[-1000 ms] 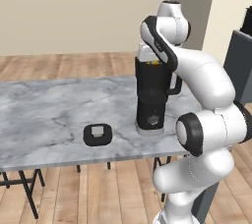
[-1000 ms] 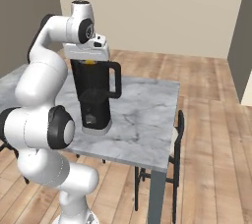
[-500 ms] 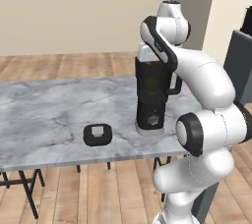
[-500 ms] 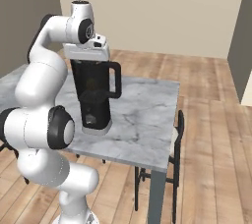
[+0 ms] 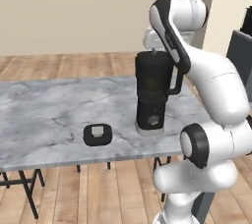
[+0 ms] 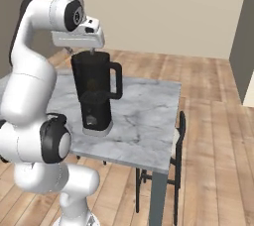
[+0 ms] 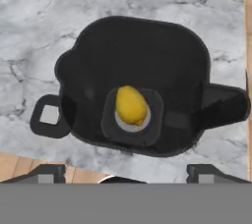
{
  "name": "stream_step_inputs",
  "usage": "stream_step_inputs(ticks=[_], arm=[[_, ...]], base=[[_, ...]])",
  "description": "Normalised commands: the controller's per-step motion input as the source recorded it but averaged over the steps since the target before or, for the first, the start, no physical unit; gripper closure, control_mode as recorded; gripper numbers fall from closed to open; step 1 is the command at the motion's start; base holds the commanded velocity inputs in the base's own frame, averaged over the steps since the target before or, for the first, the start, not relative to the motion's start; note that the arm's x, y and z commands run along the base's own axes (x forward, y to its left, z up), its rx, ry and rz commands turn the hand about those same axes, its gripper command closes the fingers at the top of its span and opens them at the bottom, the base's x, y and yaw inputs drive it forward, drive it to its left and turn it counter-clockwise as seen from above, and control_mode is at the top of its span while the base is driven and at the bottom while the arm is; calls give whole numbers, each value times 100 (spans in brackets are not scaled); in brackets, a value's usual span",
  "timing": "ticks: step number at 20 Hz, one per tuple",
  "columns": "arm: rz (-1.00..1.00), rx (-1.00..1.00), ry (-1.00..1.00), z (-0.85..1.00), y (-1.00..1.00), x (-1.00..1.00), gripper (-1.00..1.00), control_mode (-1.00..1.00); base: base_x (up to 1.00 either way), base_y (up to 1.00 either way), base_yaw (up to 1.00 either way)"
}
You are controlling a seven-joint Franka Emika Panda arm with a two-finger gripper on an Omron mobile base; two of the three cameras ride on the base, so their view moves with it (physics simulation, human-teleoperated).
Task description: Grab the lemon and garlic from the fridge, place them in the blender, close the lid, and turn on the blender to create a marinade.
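Observation:
The black blender (image 5: 152,95) (image 6: 96,91) stands on the marble table (image 5: 49,105), its jug uncovered. Down in the jug's bottom (image 7: 147,36) lies the yellow lemon (image 7: 130,104). My gripper (image 7: 128,171) (image 5: 155,47) (image 6: 85,46) hangs straight above the jug's mouth, open and holding nothing. The black lid (image 5: 97,134) (image 7: 49,115) with its grey knob lies flat on the table to the left of the blender's base. The fridge and the garlic are out of view.
The table's right edge (image 6: 168,121) runs close to the blender, with a dark chair (image 6: 176,141) tucked under it. Wooden floor surrounds the table. A dark cabinet (image 5: 241,46) stands at the far right.
One second ago the lemon showed yellow at the jug's mouth under the gripper; it has since dropped to the jug's bottom. The arm has lifted the gripper higher.

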Motion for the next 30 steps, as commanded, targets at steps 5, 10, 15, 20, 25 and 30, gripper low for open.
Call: stream_step_inputs(ticks=[5,10,15,20,25,30], arm=[[-4,0,-5,-34,-1,-100,-100,-100],[-2,0,-3,-60,0,-100,-100,-100],[-4,0,1,-67,0,-71,-100,-100],[-2,0,6,-45,0,-17,-100,-100],[0,0,6,-17,0,-6,-100,-100],[-2,0,-2,0,0,-26,-100,100]], base=[[0,0,0],[0,0,0],[0,0,0],[0,0,0],[0,0,0],[-38,-3,-15]])
